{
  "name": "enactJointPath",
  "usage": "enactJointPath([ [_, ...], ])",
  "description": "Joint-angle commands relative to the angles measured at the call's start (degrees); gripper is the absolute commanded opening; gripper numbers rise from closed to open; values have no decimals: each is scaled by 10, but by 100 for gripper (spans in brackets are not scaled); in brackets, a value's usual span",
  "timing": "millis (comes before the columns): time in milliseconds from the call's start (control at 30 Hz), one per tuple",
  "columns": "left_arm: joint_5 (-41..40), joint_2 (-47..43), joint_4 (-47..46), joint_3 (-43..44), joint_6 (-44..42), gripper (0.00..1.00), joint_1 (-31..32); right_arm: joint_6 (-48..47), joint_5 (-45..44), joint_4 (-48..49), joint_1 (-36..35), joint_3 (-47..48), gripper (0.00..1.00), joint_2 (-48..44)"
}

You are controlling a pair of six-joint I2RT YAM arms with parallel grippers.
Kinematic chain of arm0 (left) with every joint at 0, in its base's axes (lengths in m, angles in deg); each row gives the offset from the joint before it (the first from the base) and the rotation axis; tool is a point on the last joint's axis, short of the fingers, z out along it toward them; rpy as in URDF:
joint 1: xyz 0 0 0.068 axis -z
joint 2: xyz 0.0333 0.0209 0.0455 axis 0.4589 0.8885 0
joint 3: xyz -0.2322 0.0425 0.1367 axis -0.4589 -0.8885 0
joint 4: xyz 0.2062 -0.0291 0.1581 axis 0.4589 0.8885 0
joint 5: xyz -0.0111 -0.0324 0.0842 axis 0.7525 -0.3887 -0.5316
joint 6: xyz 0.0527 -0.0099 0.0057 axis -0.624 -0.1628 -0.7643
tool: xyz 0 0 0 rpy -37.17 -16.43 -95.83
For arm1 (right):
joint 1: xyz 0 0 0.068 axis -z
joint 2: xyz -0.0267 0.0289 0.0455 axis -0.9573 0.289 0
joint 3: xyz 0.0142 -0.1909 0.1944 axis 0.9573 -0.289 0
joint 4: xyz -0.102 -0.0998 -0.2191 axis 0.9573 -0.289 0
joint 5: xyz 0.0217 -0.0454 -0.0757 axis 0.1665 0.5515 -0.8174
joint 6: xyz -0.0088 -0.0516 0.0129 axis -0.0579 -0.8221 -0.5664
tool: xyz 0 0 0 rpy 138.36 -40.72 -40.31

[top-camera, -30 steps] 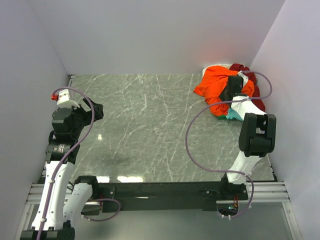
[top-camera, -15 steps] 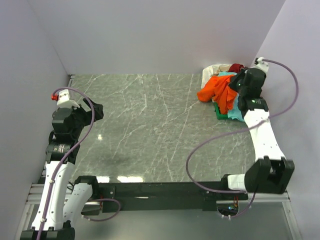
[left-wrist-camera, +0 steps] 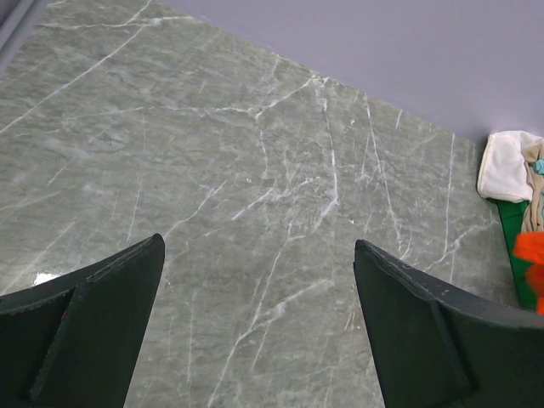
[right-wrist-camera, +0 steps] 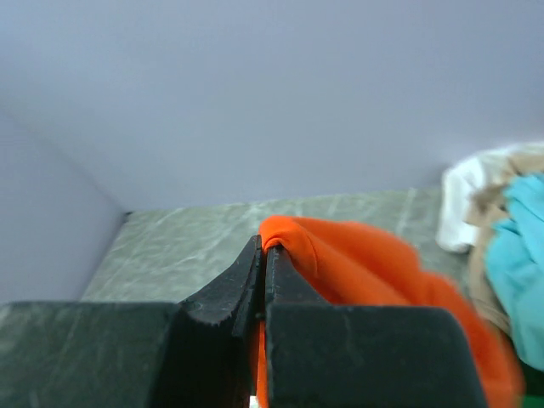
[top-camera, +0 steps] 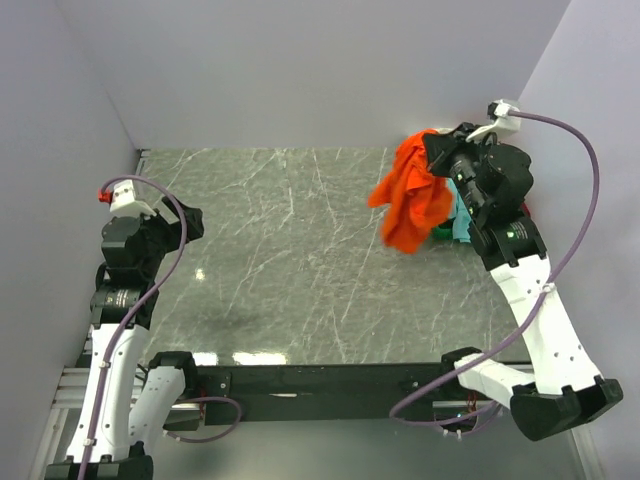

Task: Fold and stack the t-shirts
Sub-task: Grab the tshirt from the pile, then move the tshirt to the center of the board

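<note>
My right gripper (top-camera: 434,150) is shut on a fold of the bright orange t-shirt (top-camera: 410,200), which hangs crumpled in the air over the table's back right area. In the right wrist view the jaws (right-wrist-camera: 265,244) pinch the orange t-shirt (right-wrist-camera: 365,263) tightly. Behind it lies the pile of other t-shirts: a teal one (right-wrist-camera: 523,280) and a cream one (right-wrist-camera: 463,204). Teal cloth (top-camera: 460,225) peeks out under the arm. My left gripper (top-camera: 190,224) hovers open over the left side of the table, far from the shirts, with nothing between its fingers (left-wrist-camera: 257,242).
The grey marble table (top-camera: 290,250) is boxed in by pale walls on three sides. A green edge (left-wrist-camera: 510,234) lies under the pile beside the cream t-shirt (left-wrist-camera: 506,166) in the back right corner. A purple cable (top-camera: 570,150) loops off the right arm.
The right arm has risen and swung left, lifting the orange t-shirt off the pile so it now hangs free. The left arm has barely moved.
</note>
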Motion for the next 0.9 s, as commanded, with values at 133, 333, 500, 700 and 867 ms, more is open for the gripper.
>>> enactJointPath([
  [133, -2, -10, -18, 0, -9, 99, -7, -10, 79, 44, -82, 97, 0, 17],
  [333, -38, -13, -10, 0, -3, 97, -8, 27, 85, 60, -95, 91, 10, 73],
  [500, -79, -24, -7, -1, 4, 96, -7, 76, 22, 15, -86, 20, 67, 148],
  [700, -39, -16, -18, -14, 29, 100, -7, 113, 15, 70, -83, -138, 69, 160],
  [867, -35, -17, -50, -35, 75, 99, 7, 112, 32, 91, -84, -216, 69, 135],
])
